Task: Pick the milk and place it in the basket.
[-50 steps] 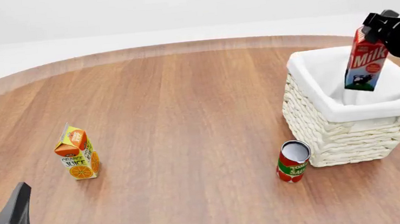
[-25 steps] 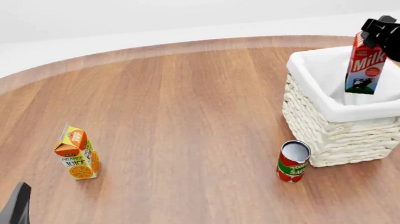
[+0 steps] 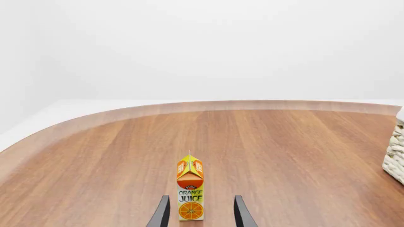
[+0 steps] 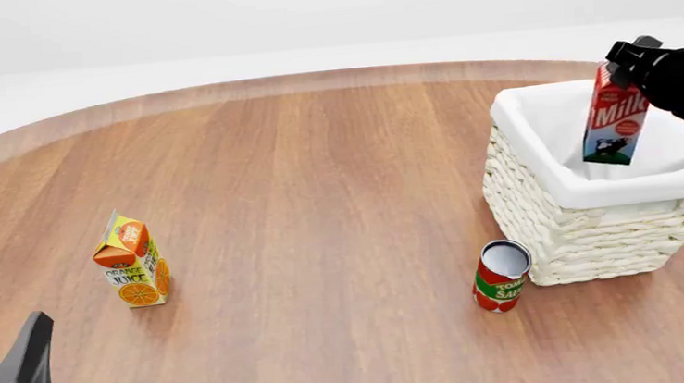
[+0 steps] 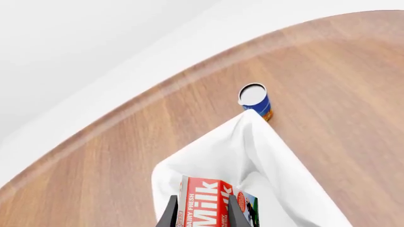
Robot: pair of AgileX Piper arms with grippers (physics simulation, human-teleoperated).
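The milk (image 4: 614, 117), a red carton with a blue-green base, hangs slightly tilted above the open top of the white wicker basket (image 4: 568, 227), with its base near rim level. My right gripper (image 4: 626, 57) is shut on the carton's top. In the right wrist view the milk (image 5: 211, 201) sits between the fingers (image 5: 169, 213), over the basket's white cloth lining (image 5: 265, 156). My left gripper (image 4: 17, 373) is open and empty at the table's near left; the left wrist view shows its fingers (image 3: 160, 215) apart.
An orange juice carton (image 4: 134, 262) stands on the left of the table, ahead of the left gripper (image 3: 190, 189). A red tomato sauce can (image 4: 500, 276) stands against the basket's near left corner. The round wooden table's far edge (image 4: 307, 78) curves behind.
The right gripper has carried the milk a little to the left and slightly lower over the basket. The left arm has not moved.
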